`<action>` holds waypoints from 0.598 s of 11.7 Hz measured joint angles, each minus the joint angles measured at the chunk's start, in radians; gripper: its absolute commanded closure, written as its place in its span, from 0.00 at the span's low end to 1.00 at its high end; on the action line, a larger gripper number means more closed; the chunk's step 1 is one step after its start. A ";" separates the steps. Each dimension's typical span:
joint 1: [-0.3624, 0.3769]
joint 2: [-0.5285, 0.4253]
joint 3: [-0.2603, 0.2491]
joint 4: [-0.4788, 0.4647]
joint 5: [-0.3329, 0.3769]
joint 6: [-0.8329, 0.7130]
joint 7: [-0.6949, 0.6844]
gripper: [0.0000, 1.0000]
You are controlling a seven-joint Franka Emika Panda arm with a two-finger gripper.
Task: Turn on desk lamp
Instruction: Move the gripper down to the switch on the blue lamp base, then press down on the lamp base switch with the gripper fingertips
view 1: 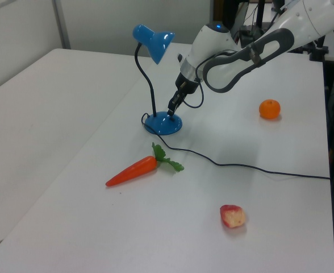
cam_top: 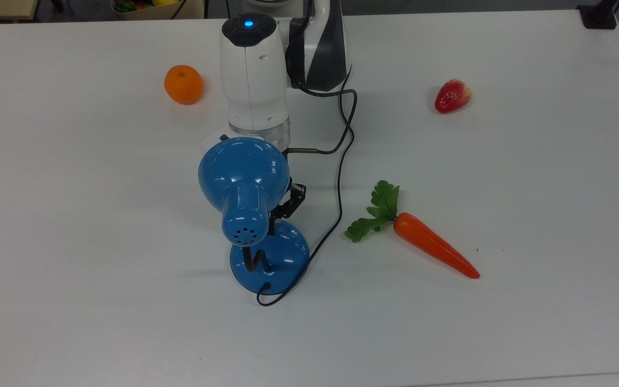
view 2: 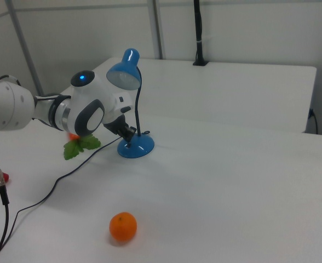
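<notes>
The robot is a white, smooth-shelled arm (view 1: 303, 17) built of rounded segments, with dark grey to black panels (view 1: 235, 54) set into the joints between the white shells. A round black cap carrying a small glowing blue light (cam_top: 245, 21) sits on the wrist housing. Below that housing runs a silver metal ring (cam_top: 258, 128), and small dark screw holes dot the white shell just above it. A thin black cable (cam_top: 342, 115) loops out from a slim metal plug at the wrist. The two-finger gripper (view 1: 171, 108) at the end is black and narrow.
</notes>
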 measured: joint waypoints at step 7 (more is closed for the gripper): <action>0.000 0.030 -0.004 0.028 -0.020 0.000 0.000 0.94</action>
